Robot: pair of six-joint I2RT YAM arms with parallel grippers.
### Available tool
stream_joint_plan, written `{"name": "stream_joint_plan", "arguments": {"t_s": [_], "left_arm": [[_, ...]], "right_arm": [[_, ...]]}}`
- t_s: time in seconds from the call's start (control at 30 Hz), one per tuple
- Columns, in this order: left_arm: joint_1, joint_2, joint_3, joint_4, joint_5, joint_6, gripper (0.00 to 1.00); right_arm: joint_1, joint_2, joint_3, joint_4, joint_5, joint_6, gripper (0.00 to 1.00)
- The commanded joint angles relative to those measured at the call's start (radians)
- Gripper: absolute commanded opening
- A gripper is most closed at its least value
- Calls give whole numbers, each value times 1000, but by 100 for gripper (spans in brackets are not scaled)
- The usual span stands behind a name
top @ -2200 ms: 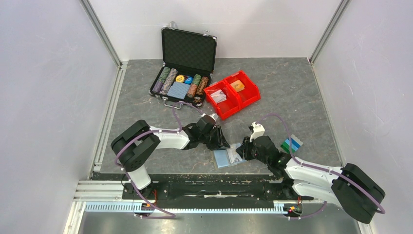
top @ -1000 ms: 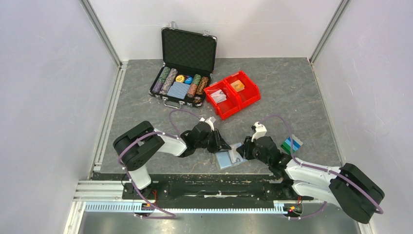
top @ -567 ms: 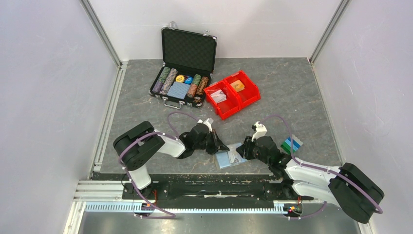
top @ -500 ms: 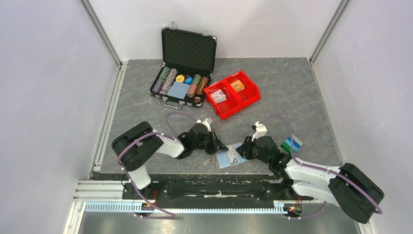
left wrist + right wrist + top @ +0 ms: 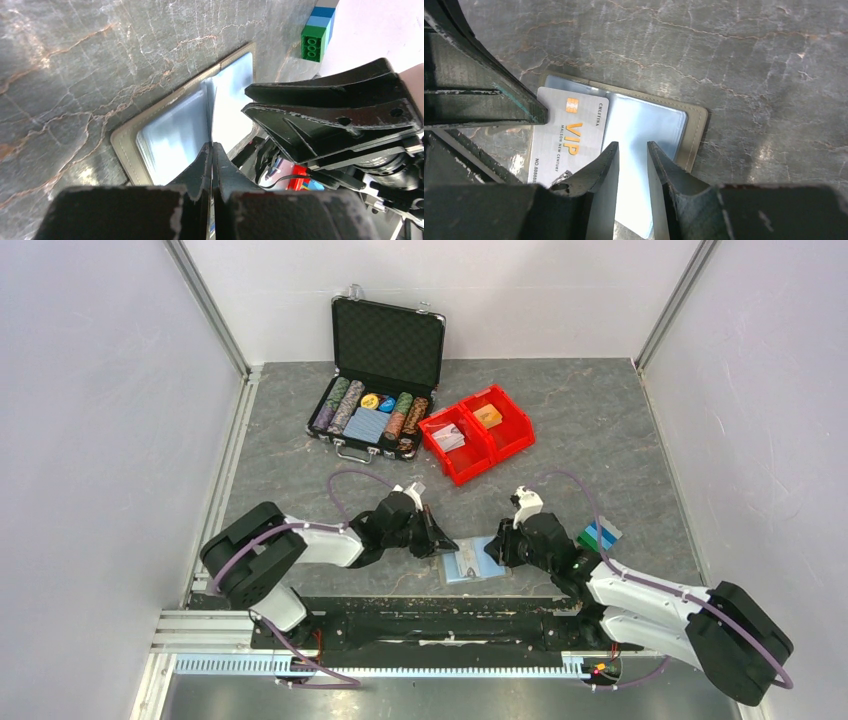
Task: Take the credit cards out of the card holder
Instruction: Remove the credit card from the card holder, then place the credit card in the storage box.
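- I place everything from the card holder [image 5: 472,564]; it lies open and flat on the counter [image 5: 600,420], pale blue sleeves up, with the red bins [image 5: 478,433] well beyond it
- One credit card [image 5: 569,135], silver-grey with orange lettering, sits over the holder's left half and stays within its near edge; I see no other cards
- The left pincer [image 5: 210,146] is at the holder's left side, fully closed; as I read it, it has pinched that card's thin edge
- The right pincer [image 5: 632,146] is over the holder's right sleeve, jaws a narrow gap apart with nothing between them; I cannot tell whether it presses down
- I judge the card light, stiff and slick, likely to slip from a shallow corner pinch; a hold deeper along the exposed short edge looks better
- The holder looks limp and light; I expect it to drag along unless its right half is pinned
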Motion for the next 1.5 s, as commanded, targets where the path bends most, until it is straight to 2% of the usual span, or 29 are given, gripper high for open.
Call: {"name": "stream_joint_plan", "arguments": {"t_s": [0.0,0.27,0.47,0.63,0.93,1.03,1.1,1.3,1.33,1.37,1.43,1.47], "left_arm": [[6,-67,4,-124,-25,107,2],[13,-115,-7,-135,-33,112,2],[16,-228,7,-221,-91,115,2],[17,-335,12,-255,-138,113,2],[17,-510,5,-200,-141,92,2],[17,-559,-16,-151,-150,80,2],[17,-579,-25,-134,-161,75,2],[17,-558,-25,-105,-130,80,4],[18,-549,-13,-122,-115,94,9],[22,-546,12,-159,-94,121,19],[38,-553,61,-304,-61,187,39],[48,-565,79,-366,-48,222,44]], "right_arm": [[-6,-39,78,-53,-80,-80,31],[-5,-99,106,-2,-192,-61,33],[-8,-139,127,6,-181,-43,40],[-12,-142,116,86,-250,1,52],[-38,-151,30,327,-427,109,75],[-47,-132,9,399,-473,145,76],[-50,-114,-10,461,-498,154,70],[-79,-56,-69,720,-618,232,20],[-87,-53,-75,748,-636,239,11],[-96,-51,-78,765,-656,239,1],[-119,-59,-85,766,-694,225,0],[-130,-65,-87,758,-725,213,0]]}}
